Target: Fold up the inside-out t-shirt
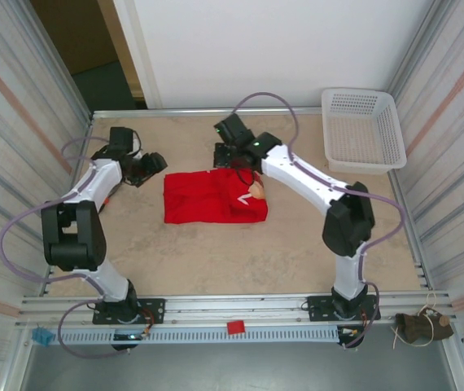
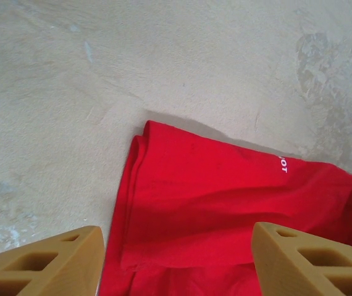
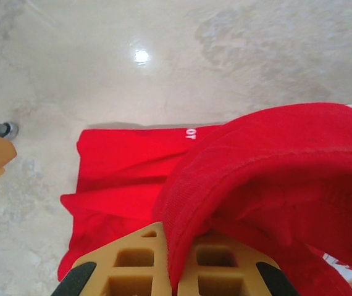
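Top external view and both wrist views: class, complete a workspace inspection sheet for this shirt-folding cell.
Surface: beige mottled table with darker patches.
Job's things: red t-shirt partly folded mid-table.
Clutter: white basket in the far right corner, empty; small red piece and blue piece on the front rail.
Grippers: left gripper open near the shirt's left end; right gripper shut on a shirt fold.
Cables: lavender cable looped along each arm.
Surroundings: corrugated side walls, white back wall.

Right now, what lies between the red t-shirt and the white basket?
Bare table, with the right arm's white link crossing above it, between t-shirt and basket; seen in the top view.
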Tool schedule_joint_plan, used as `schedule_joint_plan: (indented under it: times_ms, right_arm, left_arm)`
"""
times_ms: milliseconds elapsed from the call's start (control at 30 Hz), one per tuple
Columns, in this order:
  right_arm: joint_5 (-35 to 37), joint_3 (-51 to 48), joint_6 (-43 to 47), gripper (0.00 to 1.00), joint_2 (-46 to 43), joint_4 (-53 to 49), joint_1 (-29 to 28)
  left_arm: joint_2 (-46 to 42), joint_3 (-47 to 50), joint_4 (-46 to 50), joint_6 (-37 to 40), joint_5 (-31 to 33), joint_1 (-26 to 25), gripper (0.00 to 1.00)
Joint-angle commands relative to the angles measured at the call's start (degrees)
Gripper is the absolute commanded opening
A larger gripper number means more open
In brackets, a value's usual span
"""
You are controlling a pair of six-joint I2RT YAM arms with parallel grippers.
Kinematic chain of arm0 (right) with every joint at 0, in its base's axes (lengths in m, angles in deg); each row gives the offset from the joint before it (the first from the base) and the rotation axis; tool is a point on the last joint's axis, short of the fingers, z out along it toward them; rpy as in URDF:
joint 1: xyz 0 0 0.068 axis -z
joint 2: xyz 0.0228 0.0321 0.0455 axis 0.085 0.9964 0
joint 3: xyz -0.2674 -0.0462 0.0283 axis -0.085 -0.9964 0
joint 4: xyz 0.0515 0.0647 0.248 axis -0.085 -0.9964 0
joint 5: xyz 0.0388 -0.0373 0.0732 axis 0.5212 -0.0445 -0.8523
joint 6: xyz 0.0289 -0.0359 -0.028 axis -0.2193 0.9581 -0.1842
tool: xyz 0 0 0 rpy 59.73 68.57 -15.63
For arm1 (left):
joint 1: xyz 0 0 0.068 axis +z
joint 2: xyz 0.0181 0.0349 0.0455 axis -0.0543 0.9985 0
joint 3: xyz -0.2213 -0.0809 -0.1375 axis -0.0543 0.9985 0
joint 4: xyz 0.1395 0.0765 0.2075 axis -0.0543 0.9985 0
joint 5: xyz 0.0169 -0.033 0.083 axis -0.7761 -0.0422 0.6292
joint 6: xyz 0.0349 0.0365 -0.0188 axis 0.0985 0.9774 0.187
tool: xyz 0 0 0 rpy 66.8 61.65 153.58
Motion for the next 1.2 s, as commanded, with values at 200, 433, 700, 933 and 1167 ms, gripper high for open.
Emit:
schedule_joint_plan:
  times_ms: [200, 433, 700, 933, 1167]
  right_arm:
    - [4.31, 17.65, 0.16, 0.0, 14.22, -7.57, -8.37]
    - [3.32, 24.58, -0.77, 0.0, 21.35, -9.17, -11.27]
    - [-15.33, 29.09, 3.6, 0.66, 24.39, 0.48, -14.18]
    - [-12.73, 16.09, 3.85, 0.7, 8.08, 2.27, -10.82]
    - [-14.47, -7.53, -1.61, 0.66, -2.36, 11.85, -5.15]
  left_arm:
    - [-4.24, 3.38, -2.25, -1.15, -5.52, 5.67, 0.65]
    - [-3.7, 5.4, -3.52, -1.16, -6.62, 7.67, 0.65]
    - [-1.62, 5.78, -4.45, -1.63, -7.15, 10.15, 0.65]
    - [-1.7, 3.0, -2.64, -0.29, -8.32, 12.12, 0.65]
    - [-1.75, 1.56, -0.32, 1.58, -7.09, 8.17, 0.65]
